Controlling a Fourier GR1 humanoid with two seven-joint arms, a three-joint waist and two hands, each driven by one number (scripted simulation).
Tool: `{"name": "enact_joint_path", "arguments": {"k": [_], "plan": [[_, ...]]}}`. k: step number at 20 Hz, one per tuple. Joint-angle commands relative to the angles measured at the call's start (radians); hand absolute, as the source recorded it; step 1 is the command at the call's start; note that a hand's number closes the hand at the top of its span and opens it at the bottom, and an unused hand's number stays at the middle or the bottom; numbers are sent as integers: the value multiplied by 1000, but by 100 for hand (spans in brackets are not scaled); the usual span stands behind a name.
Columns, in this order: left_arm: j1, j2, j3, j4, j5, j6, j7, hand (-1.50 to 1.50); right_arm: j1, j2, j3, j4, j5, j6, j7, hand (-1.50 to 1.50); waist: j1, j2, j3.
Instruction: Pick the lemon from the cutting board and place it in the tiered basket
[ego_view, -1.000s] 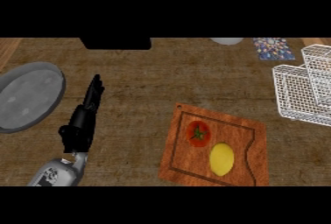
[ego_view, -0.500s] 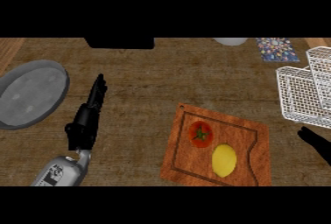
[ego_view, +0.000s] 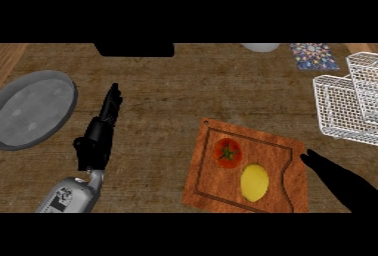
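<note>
A yellow lemon (ego_view: 254, 182) lies on the wooden cutting board (ego_view: 284, 150), just below a red tomato (ego_view: 227, 152). The white wire tiered basket (ego_view: 347, 102) stands at the right edge, above the board. My right hand (ego_view: 341, 182) comes in from the lower right with straight fingers; its tips reach the board's right edge, a short way right of the lemon. My left hand (ego_view: 98, 135) rests open at the left, fingers pointing up, well away from the board.
A grey round plate (ego_view: 29, 112) lies at the far left. A black object (ego_view: 134, 49), a white bowl (ego_view: 260, 47) and a patterned coaster (ego_view: 314, 56) sit along the top edge. Bare counter lies between the left hand and the board.
My right hand has come further into view from the lower right and moved left toward the board. The view shifted slightly, and the left hand stayed still.
</note>
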Motion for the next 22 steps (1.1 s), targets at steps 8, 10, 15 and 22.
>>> {"name": "enact_joint_path", "arguments": {"k": [8, 10, 15, 22], "plan": [[5, -14, 38, 27, -29, -22, -11, 0, -134, 13, 180, -42, 144, 55, 238, -150, -12, -2, 0], [40, -28, 35, 23, -31, -33, -65, 0, -92, 18, 227, -34, 215, 45, 191, -150, -15, -3, 1], [51, -36, 7, -78, -66, -7, 26, 0, -177, 30, 276, 36, 253, 92, 144, -150, -7, -4, 2], [39, -29, 54, -58, -53, -42, 35, 0, -186, 118, 347, 140, 398, 59, 169, -150, -13, -3, 2]]}}
